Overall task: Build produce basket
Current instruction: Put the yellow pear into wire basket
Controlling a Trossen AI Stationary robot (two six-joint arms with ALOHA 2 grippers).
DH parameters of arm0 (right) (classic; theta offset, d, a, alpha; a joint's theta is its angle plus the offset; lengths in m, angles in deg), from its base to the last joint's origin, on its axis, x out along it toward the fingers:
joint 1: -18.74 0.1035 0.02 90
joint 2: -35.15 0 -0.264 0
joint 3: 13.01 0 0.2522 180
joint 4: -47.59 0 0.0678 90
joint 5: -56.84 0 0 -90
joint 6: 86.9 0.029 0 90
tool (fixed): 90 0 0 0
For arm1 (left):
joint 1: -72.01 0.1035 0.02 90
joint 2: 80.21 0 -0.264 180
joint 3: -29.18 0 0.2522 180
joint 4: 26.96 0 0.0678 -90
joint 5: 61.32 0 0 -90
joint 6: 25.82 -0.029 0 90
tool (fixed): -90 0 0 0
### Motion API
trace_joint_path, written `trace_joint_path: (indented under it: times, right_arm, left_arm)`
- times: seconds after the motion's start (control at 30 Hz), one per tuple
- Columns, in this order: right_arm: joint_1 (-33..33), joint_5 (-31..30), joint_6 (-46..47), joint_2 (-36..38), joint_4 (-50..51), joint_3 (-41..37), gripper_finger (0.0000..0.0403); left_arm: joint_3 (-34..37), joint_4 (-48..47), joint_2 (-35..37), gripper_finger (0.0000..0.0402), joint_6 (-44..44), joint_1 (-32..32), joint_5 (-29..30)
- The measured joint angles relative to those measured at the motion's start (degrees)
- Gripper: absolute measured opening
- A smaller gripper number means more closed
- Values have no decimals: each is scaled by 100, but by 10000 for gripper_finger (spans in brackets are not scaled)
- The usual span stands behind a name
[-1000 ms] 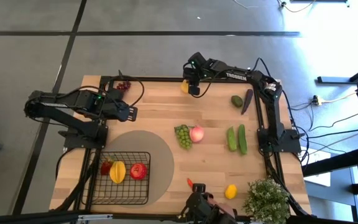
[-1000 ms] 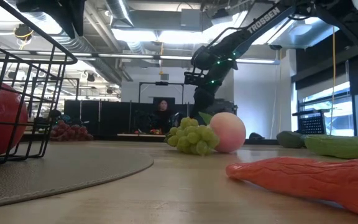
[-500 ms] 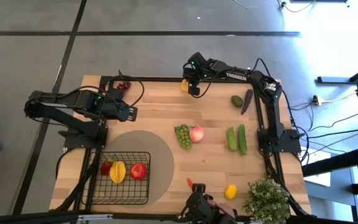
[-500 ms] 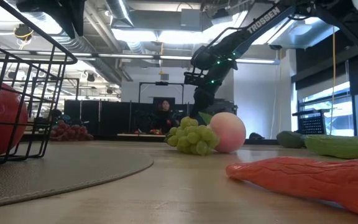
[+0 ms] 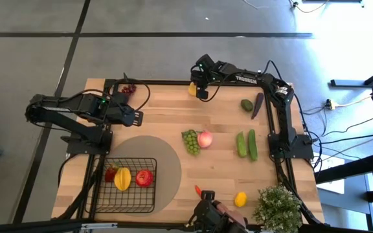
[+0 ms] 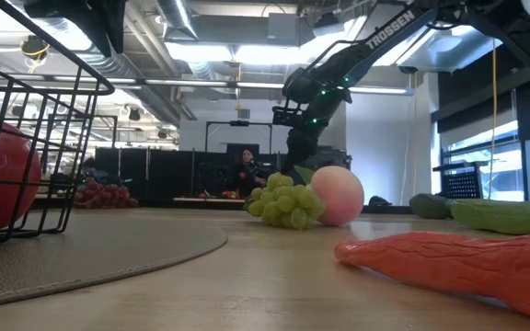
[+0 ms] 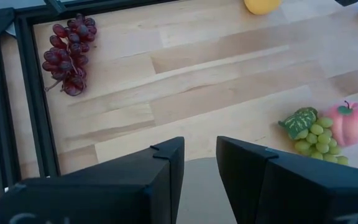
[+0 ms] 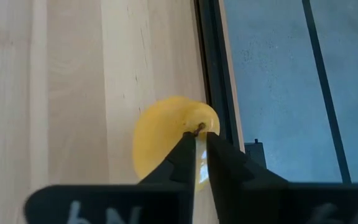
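With our right hand (image 8: 196,163) nearly closed just over the yellow fruit (image 8: 166,138) at the desk's (image 5: 167,116) far edge, seemingly not gripping yet, we should widen before descending.

My right gripper (image 5: 201,95) sits at the table's far edge just beside a fruit (image 8: 166,140) that lies against the frame rail, and my left gripper (image 5: 136,117) waits over the left side, near the grapes (image 7: 69,55) in the far left corner. The basket (image 5: 128,202) stands on the mat (image 5: 167,155) at the near left with three pieces of produce inside. At mid-table another grape bunch (image 5: 190,141) touches the peach (image 5: 204,138), with two cucumbers (image 5: 247,144) side by side to their right.
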State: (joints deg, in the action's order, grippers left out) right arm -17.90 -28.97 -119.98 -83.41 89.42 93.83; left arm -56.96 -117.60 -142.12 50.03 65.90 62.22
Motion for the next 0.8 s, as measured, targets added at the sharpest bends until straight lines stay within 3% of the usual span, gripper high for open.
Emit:
trace_joint_path:
  times: [0.27, 0.8]
  right_arm:
    - [5, -1, -20, 4, 0, -1, 87]
    - [20, 184, -296, 7, -168, 0, 91]
  left_arm:
    - [0, 0, 0, 84, 9, 0, -16]
    - [0, 1, 0, 84, 22, -1, -20]
